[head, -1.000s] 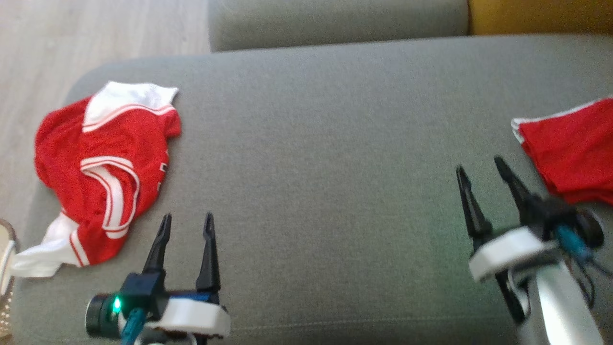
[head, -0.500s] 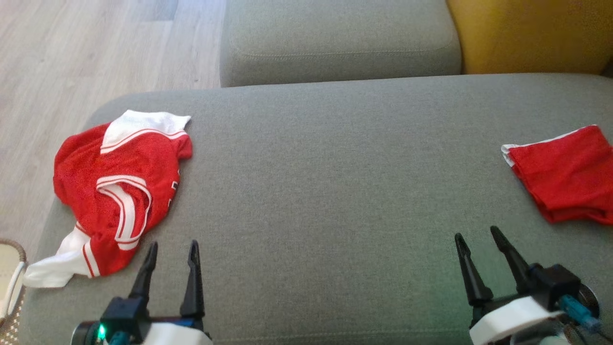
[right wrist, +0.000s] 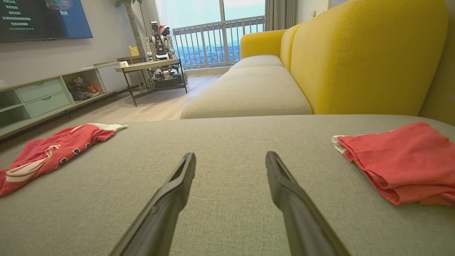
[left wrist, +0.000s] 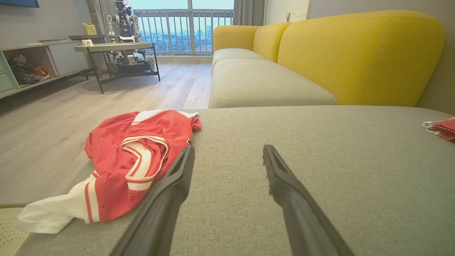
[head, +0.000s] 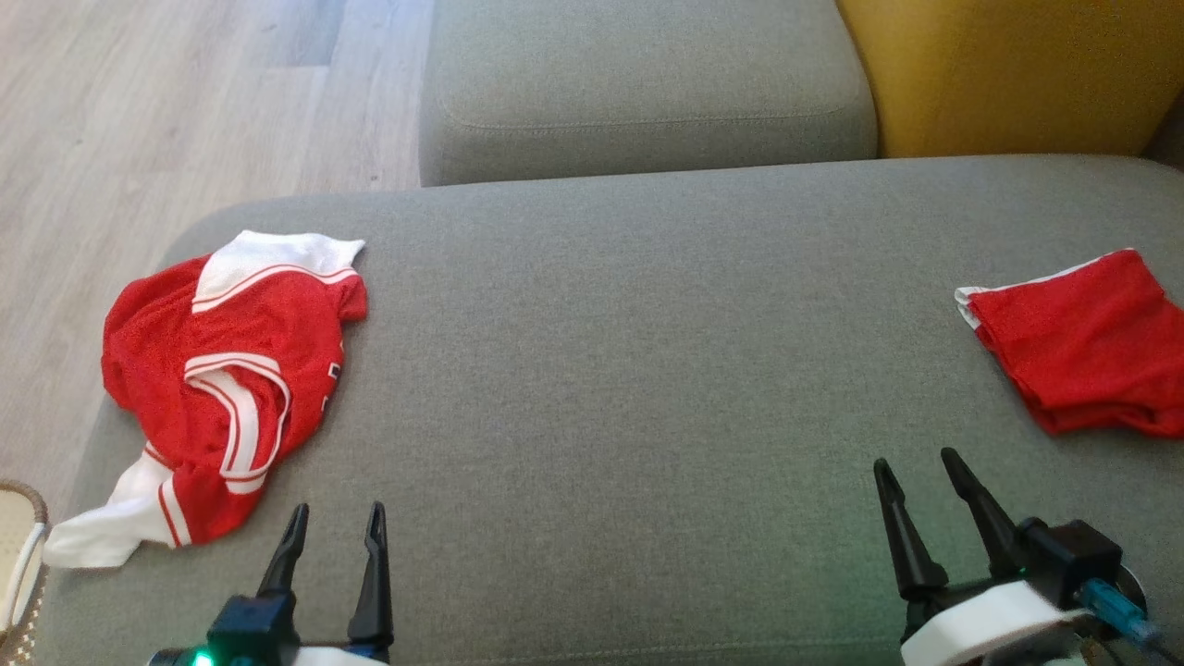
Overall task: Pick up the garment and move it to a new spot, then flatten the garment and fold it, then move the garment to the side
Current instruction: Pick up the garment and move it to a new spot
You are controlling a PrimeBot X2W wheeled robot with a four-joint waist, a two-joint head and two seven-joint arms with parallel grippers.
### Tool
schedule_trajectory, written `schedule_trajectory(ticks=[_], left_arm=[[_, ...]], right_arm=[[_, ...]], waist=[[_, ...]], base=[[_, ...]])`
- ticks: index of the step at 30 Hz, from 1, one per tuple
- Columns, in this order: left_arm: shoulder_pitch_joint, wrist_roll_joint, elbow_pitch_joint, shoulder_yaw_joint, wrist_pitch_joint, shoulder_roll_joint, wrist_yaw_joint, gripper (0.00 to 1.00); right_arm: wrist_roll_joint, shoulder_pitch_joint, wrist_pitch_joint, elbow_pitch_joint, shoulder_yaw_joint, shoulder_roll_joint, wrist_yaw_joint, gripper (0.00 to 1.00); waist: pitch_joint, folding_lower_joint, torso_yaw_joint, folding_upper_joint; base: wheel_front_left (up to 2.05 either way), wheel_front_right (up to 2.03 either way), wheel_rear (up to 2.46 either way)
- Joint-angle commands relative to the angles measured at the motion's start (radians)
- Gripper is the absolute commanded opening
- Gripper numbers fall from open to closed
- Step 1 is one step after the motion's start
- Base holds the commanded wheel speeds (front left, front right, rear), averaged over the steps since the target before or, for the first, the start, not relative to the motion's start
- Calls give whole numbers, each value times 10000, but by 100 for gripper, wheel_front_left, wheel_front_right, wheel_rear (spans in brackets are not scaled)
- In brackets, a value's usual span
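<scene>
A crumpled red garment (head: 217,379) with white stripes and sleeves lies at the left end of the grey sofa seat (head: 629,370); it is also in the left wrist view (left wrist: 131,160) and the right wrist view (right wrist: 53,149). My left gripper (head: 337,509) hovers open just right of its near edge, empty (left wrist: 228,147). A second red garment (head: 1078,342), folded flat, rests at the right end (right wrist: 401,160). My right gripper (head: 914,460) is open and empty, nearer than that piece and to its left (right wrist: 231,154).
The seat's left edge drops to a wood floor (head: 139,120), with a woven basket (head: 18,546) at the lower left. A second grey cushion (head: 647,83) and the yellow backrest (head: 1008,74) lie beyond. A side table (left wrist: 117,53) stands farther off.
The head camera has tilted, shifting the whole picture down. Both grippers have drawn back toward me, the right one away from the folded garment. Both stay open.
</scene>
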Motion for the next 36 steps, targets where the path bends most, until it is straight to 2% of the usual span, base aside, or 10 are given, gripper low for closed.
schedule_trajectory(ticks=[1, 9, 14, 31, 36], left_arm=[[-314, 96, -255, 374, -122, -73, -18, 100], [-222, 75, -56, 503, -122, -92, 136, 100], [-228, 40, -110, 541, -122, -102, 213, 100], [-76, 453, -606, 586, -122, -51, 127, 100], [-44, 389, -872, 744, -122, -58, 259, 100]], right_arm=[[67, -197, -93, -278, 168, -72, -4, 100], [94, 6, -93, -159, 178, -72, -4, 100], [142, 69, -93, -131, 266, -72, -4, 100], [579, 171, -93, -208, 651, -72, -4, 100], [479, -142, -93, -168, 917, -72, -4, 100]], waist=[[-50, 0, 23, 0], [-291, 0, 219, 0], [-447, 0, 697, 0], [-263, 0, 3751, 0], [64, 0, 4120, 0]], base=[[0, 0, 0], [0, 0, 0], [0, 0, 0], [0, 0, 0], [0, 0, 0]])
